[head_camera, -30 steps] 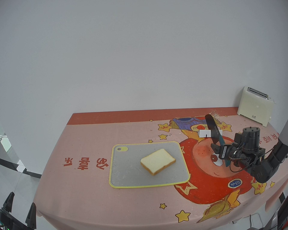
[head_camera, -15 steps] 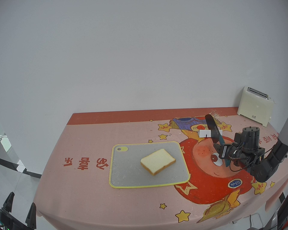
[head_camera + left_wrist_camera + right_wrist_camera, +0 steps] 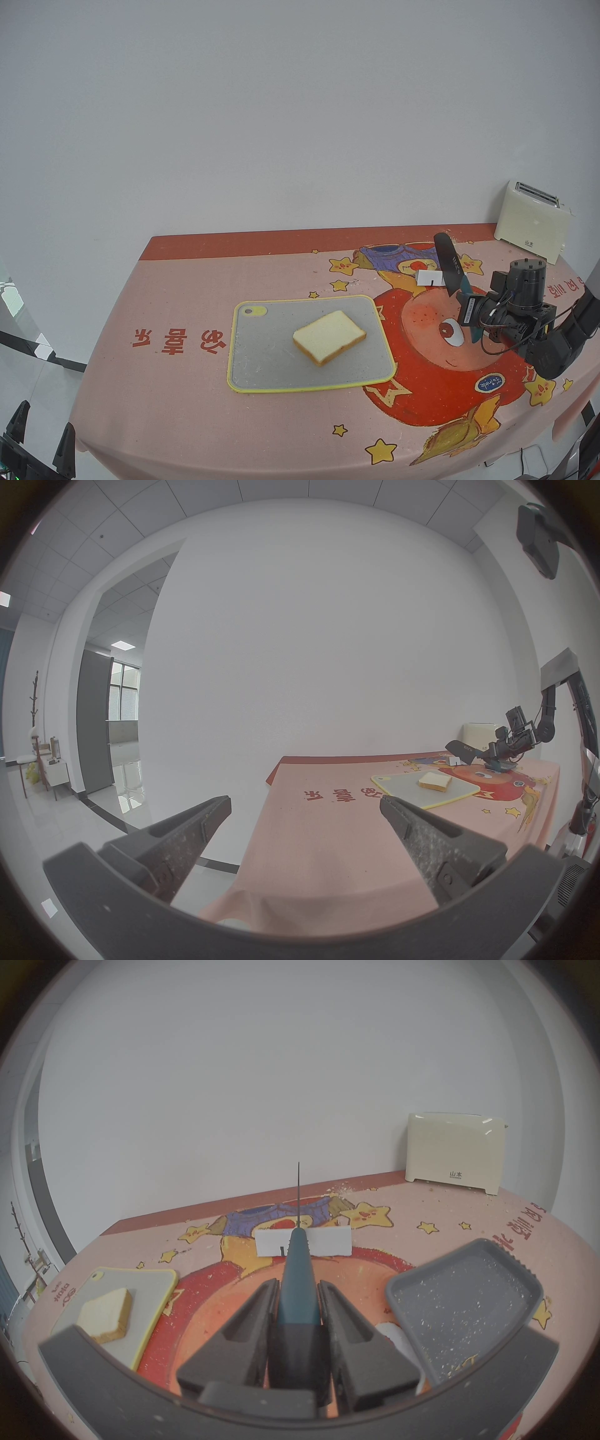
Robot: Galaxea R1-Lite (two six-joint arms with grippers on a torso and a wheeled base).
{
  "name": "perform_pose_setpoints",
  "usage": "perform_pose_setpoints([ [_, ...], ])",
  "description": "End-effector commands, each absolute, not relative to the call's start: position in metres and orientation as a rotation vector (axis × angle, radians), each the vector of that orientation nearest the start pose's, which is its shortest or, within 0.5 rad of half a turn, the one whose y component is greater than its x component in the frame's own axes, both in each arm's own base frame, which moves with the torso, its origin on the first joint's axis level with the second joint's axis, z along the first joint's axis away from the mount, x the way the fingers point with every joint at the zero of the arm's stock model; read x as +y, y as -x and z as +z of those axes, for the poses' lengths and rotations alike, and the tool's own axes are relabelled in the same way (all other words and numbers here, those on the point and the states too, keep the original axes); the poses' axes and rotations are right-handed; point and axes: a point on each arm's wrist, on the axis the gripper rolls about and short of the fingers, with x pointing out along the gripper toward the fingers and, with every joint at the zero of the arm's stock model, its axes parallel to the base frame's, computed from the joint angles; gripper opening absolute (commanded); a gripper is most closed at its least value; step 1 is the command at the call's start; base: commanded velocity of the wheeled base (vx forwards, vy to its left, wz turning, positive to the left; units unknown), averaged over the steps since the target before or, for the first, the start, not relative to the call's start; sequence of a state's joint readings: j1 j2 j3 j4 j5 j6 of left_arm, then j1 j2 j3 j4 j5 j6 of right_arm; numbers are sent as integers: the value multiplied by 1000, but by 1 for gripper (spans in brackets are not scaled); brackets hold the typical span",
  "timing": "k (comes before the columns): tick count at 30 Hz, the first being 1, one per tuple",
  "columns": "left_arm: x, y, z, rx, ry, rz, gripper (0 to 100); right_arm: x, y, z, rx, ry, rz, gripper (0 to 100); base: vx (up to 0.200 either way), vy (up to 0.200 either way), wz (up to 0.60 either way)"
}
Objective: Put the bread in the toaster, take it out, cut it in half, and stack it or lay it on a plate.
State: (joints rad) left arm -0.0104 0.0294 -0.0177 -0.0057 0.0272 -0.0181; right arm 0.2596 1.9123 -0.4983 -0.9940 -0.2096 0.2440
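Tray (image 3: 464, 1300) lies near right tool (image 3: 297, 1288) gripping knife (image 3: 298, 1254).

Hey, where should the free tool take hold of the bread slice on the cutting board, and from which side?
Probably from above, pinching two opposite crust edges of the bread slice: it lies flat on the cutting board, so only its sides offer purchase. The left tool stands open.

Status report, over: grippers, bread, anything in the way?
Right gripper shut on knife. Left gripper open, beside table. Bread whole on cutting board. Nothing between knife and bread.
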Motion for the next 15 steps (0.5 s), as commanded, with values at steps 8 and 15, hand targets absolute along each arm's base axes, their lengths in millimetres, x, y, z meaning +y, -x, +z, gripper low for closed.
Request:
perform_pose_setpoints([
  [8,1,21,77,23,16,17,100,68,-269,131,259,-64,160,0,0,0,0],
  [15,1,21,77,23,16,17,100,75,-272,147,257,7,295,0,0,0,0],
])
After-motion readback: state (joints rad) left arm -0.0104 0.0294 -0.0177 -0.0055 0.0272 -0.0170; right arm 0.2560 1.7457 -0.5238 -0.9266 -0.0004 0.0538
